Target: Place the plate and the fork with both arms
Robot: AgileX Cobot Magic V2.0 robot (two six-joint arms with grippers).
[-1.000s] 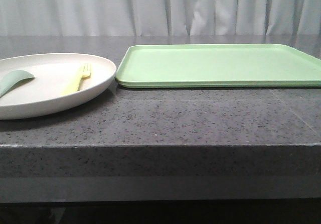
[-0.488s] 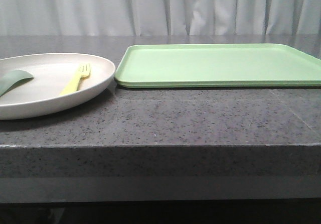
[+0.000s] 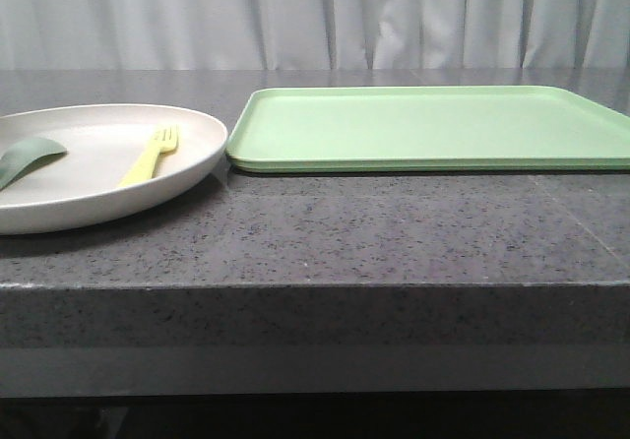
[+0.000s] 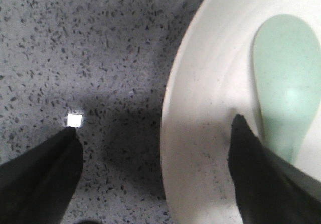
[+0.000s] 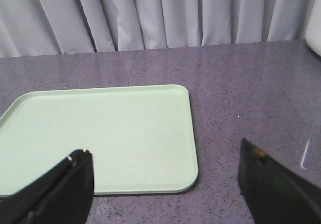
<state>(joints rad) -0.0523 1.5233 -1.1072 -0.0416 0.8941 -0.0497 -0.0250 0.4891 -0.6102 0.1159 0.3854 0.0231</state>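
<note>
The cream plate (image 3: pixel 98 178) lies at the left of the dark table. The pale yellow fork (image 3: pixel 153 154) lies on it, tines pointing away. Neither gripper shows in the front view. In the left wrist view my left gripper (image 4: pixel 154 122) is open and empty, straddling the rim of the plate (image 4: pixel 210 83): one finger over the table, the other over the plate. The fork is out of that view. My right gripper (image 5: pixel 163 148) is open and empty, above the near corner of the tray (image 5: pixel 100 133).
A muted green spoon (image 3: pixel 25 156) lies on the plate's left part, close to my left gripper's inner finger in the left wrist view (image 4: pixel 288 78). The rectangular light green tray (image 3: pixel 433 124) lies right of the plate, almost touching it. The table's front edge (image 3: pixel 315 286) is near.
The spoon looks a little darker, as under a shadow. Plate, fork and tray have not moved.
</note>
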